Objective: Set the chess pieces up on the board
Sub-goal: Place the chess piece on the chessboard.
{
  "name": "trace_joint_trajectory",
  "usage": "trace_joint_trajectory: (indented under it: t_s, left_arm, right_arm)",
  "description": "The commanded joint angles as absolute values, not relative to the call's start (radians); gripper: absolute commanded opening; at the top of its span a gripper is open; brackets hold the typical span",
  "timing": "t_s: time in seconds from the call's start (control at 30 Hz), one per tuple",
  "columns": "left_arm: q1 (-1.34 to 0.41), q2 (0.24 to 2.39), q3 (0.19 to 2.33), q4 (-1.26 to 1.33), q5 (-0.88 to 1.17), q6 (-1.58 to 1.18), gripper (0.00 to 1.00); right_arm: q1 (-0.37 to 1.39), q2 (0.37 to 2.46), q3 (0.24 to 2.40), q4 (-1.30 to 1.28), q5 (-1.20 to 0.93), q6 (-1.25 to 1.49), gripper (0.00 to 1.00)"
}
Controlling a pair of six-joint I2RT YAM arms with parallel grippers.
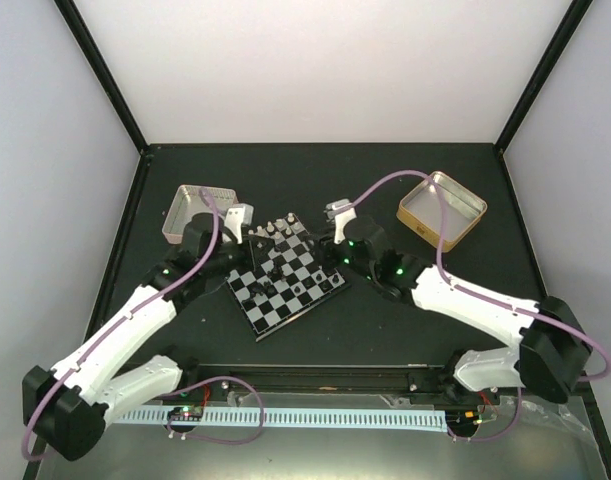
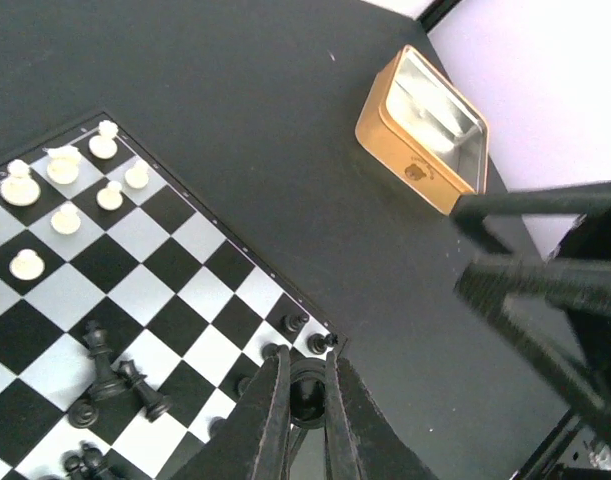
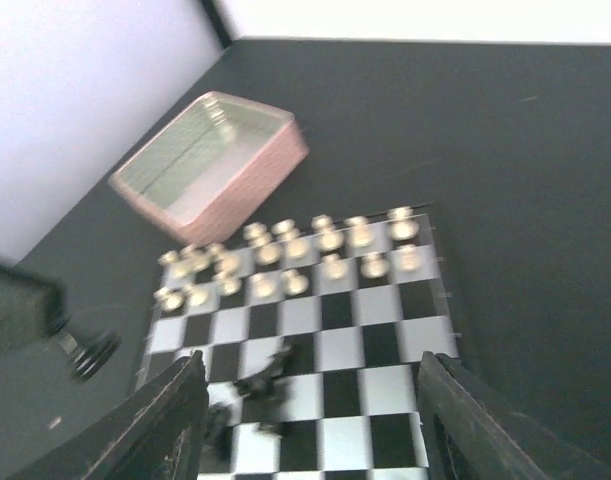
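Note:
The board (image 1: 285, 312) lies turned on the dark table, with pale chess pieces (image 3: 295, 250) in two rows along its far edge. Two or three black pieces (image 2: 115, 378) lie tipped near the middle, and others stand by the near corner (image 2: 295, 323). My left gripper (image 2: 305, 353) is shut on a black piece (image 2: 307, 392) just off that corner. The right gripper (image 3: 310, 365) hangs open and blurred above the board (image 3: 385, 345), with the tipped black pieces (image 3: 265, 378) below it and nothing between its fingers. The black piece (image 3: 85, 352) in my left gripper shows off the board's left side.
An open pink tin (image 1: 198, 210) sits beyond the pale rows. An open gold tin (image 1: 442, 208) is at the back right. The right arm's fingers (image 2: 545, 270) loom close on the right in the left wrist view. Pale walls enclose the table.

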State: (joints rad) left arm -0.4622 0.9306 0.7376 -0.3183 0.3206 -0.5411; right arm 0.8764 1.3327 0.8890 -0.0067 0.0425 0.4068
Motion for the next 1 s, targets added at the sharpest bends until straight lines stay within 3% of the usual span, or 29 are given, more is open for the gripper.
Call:
trace_joint_trajectory:
  t_s: [0.0, 0.13, 0.3, 0.97]
  left_arm:
    - [-0.574, 0.994, 0.813, -0.39, 0.127, -0.55, 0.02]
    - [-0.684, 1.074, 0.843, -0.408, 0.018, -0.611, 0.02]
    - [-0.812, 1.184, 0.891, -0.436, -0.099, -0.7, 0.02]
    - [-1.005, 1.514, 1.02, -0.509, -0.299, -0.914, 0.02]
  right_arm:
    - [0.872, 1.233, 0.84, -0.063, 0.464, 0.541, 0.59]
    - [0.862, 1.156, 0.827, -0.175, 0.667, 0.661, 0.65]
    - [0.86, 1.091, 0.802, -0.225, 0.763, 0.718, 0.7]
    - [0.814, 1.076, 0.774, -0.27, 0.722, 0.752, 0.75]
